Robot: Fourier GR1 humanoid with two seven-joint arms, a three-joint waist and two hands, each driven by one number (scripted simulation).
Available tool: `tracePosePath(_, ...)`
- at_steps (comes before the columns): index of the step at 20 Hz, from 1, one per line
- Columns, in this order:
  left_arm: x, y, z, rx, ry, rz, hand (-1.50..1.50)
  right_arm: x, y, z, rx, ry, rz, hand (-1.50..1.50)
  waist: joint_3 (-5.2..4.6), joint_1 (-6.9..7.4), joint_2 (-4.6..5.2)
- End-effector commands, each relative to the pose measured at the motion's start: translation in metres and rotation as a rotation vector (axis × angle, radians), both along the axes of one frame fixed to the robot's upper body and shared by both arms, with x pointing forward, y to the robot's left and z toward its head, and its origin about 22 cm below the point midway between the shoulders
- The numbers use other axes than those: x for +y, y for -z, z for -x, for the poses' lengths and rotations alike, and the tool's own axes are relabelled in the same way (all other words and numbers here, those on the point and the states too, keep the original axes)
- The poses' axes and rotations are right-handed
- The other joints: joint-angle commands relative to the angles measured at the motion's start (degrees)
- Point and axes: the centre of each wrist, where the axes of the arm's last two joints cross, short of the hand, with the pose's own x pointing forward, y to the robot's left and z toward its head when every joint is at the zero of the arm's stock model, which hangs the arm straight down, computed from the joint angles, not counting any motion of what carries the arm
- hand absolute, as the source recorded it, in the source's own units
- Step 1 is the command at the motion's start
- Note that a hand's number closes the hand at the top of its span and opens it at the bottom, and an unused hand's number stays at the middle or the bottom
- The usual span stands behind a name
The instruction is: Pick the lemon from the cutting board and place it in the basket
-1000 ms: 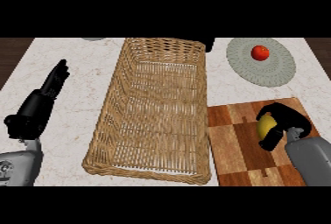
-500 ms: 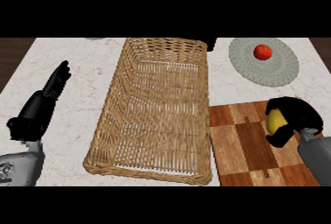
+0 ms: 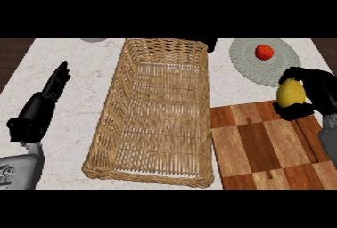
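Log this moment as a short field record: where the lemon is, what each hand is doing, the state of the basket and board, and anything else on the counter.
lemon: held above the far edge of the cutting board
right hand: curled round the lemon
left hand: open, fingers straight, left of the basket
basket: wicker, nothing in it
cutting board: nothing on it
other: red fruit on round grey mat
task step: lemon picked, not yet placed

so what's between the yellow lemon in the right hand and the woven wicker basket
In the head view, only bare surface: the top left corner of the brown wooden cutting board and pale marble counter separate the yellow lemon, held in the black right hand, from the woven wicker basket.
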Motion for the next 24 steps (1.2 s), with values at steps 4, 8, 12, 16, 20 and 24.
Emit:
tracePosePath(4, -0.006, -0.004, -0.004, -0.009, -0.004, 0.0, 0.0, 0.029, -0.081, -0.003, -0.294, -0.204, -0.406, 1.5, -0.02, -0.68, -0.19)
tracePosePath(8, -0.007, 0.005, -0.002, -0.004, 0.006, 0.005, 0.0, 0.062, -0.141, 0.012, -0.344, -0.277, -0.416, 1.5, -0.12, -0.04, -0.04)
tracePosePath(12, -0.011, -0.011, 0.003, 0.002, 0.011, -0.006, 0.0, 0.085, -0.189, 0.019, -0.306, -0.346, -0.452, 1.5, -0.08, 0.56, -0.06)
tracePosePath(16, -0.003, -0.01, 0.001, -0.011, 0.015, -0.018, 0.0, 0.131, -0.238, 0.023, -0.239, -0.398, -0.457, 1.5, -0.14, 1.1, 0.07)
tracePosePath(20, 0.003, -0.024, -0.013, 0.008, 0.023, -0.005, 0.0, 0.172, -0.254, 0.024, -0.165, -0.428, -0.431, 1.5, -0.12, 0.96, 0.2)
tracePosePath(24, -0.01, -0.01, 0.002, 0.0, 0.026, -0.002, 0.0, 0.207, -0.265, 0.013, -0.112, -0.395, -0.464, 1.5, -0.11, 1.38, 0.22)
